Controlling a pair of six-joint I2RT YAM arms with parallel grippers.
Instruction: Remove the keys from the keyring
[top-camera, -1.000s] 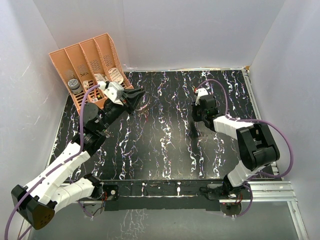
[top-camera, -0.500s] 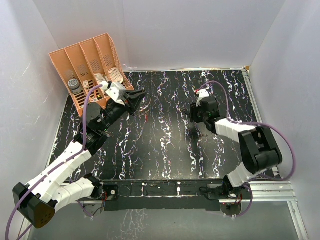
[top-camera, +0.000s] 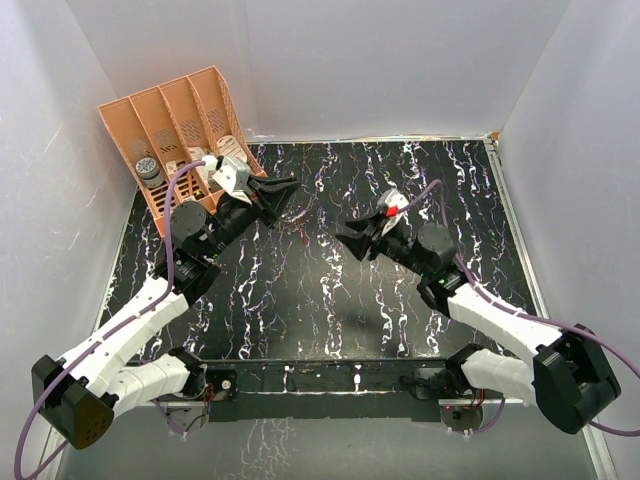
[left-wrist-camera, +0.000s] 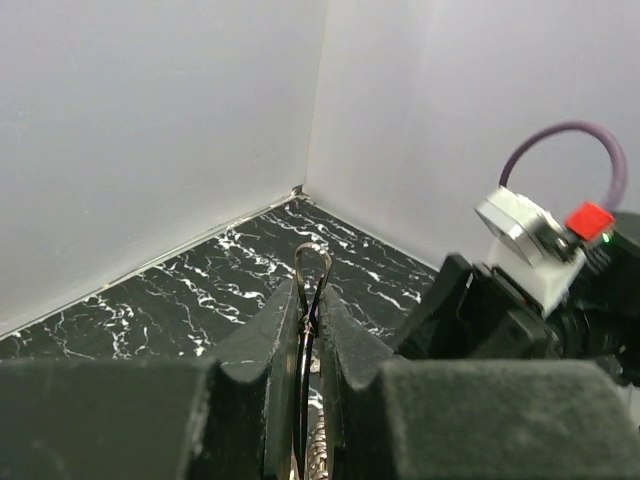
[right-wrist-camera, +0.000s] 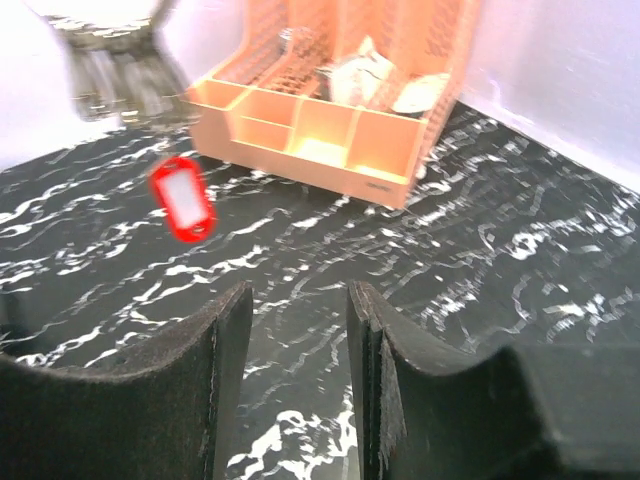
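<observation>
- Back left corner of the table (top-camera: 330, 300): orange organizer (top-camera: 170, 125).
- Just beside it, raised: left gripper (top-camera: 285, 193) clenched on the keyring (left-wrist-camera: 312, 260), wire loop poking past the fingertips.
- Blurred, in front of the organizer: red key (right-wrist-camera: 183, 198) tag.
- Right: right gripper (top-camera: 350, 240) released, empty, facing the left one.

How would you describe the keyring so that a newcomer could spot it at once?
Start at the orange organizer in the far left corner of the table; the left gripper sits in front of it, shut. The keyring is the thin silvery wire loop poking out between its black fingers, slim and shiny where they are matte.
</observation>
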